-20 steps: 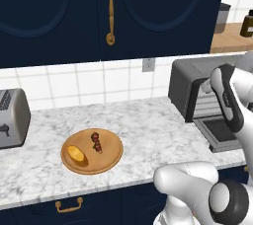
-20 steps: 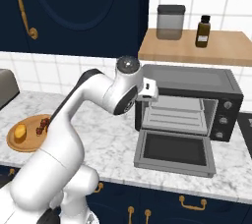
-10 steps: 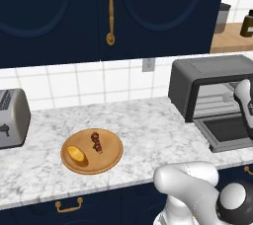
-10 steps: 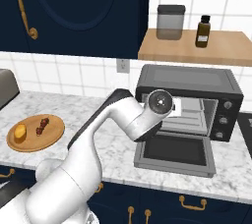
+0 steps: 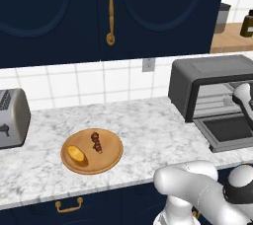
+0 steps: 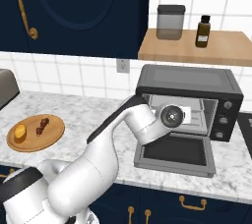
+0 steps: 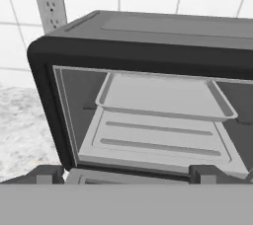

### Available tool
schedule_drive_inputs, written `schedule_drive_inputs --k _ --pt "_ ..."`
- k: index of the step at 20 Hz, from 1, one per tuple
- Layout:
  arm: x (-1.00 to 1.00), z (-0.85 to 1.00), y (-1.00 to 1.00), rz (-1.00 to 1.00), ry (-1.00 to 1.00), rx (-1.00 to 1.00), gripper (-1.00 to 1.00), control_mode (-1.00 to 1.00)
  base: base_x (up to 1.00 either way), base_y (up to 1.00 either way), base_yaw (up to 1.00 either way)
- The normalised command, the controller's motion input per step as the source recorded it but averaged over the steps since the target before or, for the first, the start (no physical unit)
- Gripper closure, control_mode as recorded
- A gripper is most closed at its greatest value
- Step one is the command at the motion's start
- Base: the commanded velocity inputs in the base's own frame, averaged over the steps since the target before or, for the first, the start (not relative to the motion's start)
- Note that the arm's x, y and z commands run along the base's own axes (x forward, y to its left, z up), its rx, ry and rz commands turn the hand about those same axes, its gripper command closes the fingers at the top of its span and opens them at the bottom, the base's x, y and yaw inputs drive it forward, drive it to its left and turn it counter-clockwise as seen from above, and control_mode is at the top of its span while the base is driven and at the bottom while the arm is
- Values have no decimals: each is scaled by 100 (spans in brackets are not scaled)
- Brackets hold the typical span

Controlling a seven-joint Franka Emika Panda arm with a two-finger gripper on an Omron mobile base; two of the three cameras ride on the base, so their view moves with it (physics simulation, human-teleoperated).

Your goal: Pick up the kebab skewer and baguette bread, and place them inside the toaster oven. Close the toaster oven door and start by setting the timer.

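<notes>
The kebab skewer (image 5: 96, 141) (image 6: 42, 126) and the golden baguette bread (image 5: 76, 154) (image 6: 19, 130) lie side by side on a round wooden plate (image 5: 112, 159) (image 6: 51, 137) at the counter's left. At the right stands the dark toaster oven (image 5: 207, 73) (image 6: 189, 78). The toaster oven door (image 5: 227, 131) (image 6: 173, 153) is dropped flat. My gripper (image 7: 127, 174) (image 6: 193, 116) hangs open and empty just above the door, facing the oven's mouth. A tray (image 7: 163, 95) sits inside the oven over a rack.
A silver slot toaster (image 5: 11, 118) stands at the far left of the marble counter (image 5: 148, 125). On a wooden shelf (image 6: 197, 46) above the oven are a grey canister (image 6: 170, 21) and a dark bottle (image 6: 203, 30). Navy cabinets hang overhead.
My arm has swung to the right and brought the hand in front of the oven's open mouth. The jaws stayed open. The skewer and bread have not moved.
</notes>
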Motion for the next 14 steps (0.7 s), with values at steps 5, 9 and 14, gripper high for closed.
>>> schedule_drive_inputs --k 5,9,14 --pt "27 -22 -28 0 0 0 -100 -100 0 0 0" --pt "15 -21 -30 0 0 0 -100 -100 0 0 0" --pt "21 -5 -9 0 -6 0 -100 -100 0 0 0"
